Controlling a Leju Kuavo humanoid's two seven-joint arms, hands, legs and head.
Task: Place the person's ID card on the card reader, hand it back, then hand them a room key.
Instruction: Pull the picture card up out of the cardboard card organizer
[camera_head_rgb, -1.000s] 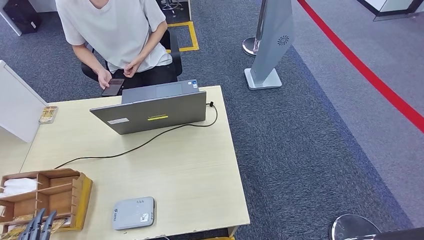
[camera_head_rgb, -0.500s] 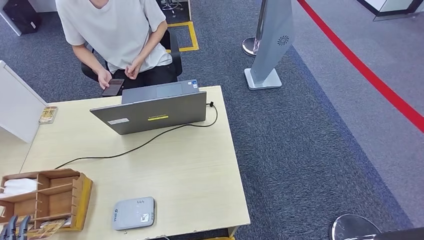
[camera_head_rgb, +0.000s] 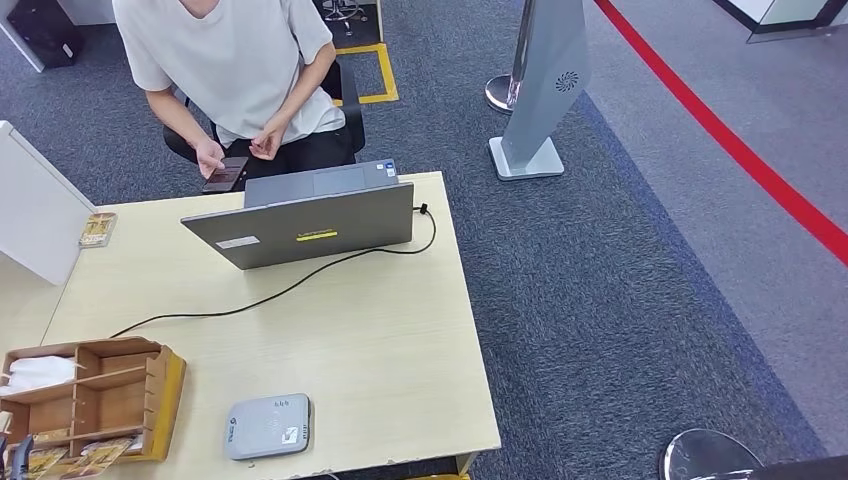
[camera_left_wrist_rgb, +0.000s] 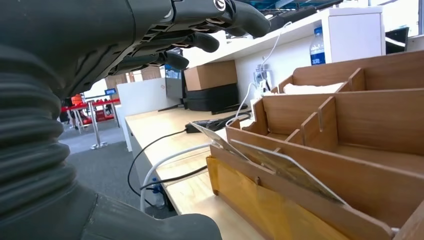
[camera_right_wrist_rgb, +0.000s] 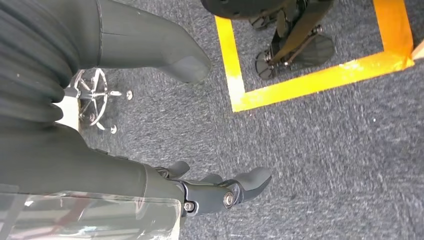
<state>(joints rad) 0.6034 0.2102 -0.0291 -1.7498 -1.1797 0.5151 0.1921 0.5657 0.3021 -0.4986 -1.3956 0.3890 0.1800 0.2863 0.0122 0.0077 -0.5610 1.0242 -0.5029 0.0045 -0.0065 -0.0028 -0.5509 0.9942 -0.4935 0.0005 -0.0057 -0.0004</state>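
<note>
A pale wooden table (camera_head_rgb: 380, 340) stood on grey carpet. The card reader (camera_head_rgb: 267, 426) lay near its front edge, just beside the wooden organiser (camera_head_rgb: 95, 395) holding cards (camera_left_wrist_rgb: 280, 167). The left hand (camera_left_wrist_rgb: 200, 30) hovered beside the organiser, fingers apart, empty. The right hand (camera_right_wrist_rgb: 220, 192) hung over the carpet, loosely spread, empty.

The robot's left hand (camera_left_wrist_rgb: 165, 35) reaches forward from its grey ribbed wrist cover, dark fingers (camera_left_wrist_rgb: 240, 15) stretched out side by side and slightly bent, holding nothing. In the head view, only two dark fingertips of this hand (camera_head_rgb: 20, 448) peek in at the lower left corner. The right hand (camera_right_wrist_rgb: 200, 150) hangs low, pointing down, its thick grey thumb (camera_right_wrist_rgb: 155, 45) held well apart from the loosely curved dark fingers (camera_right_wrist_rgb: 250, 181), also holding nothing
</note>
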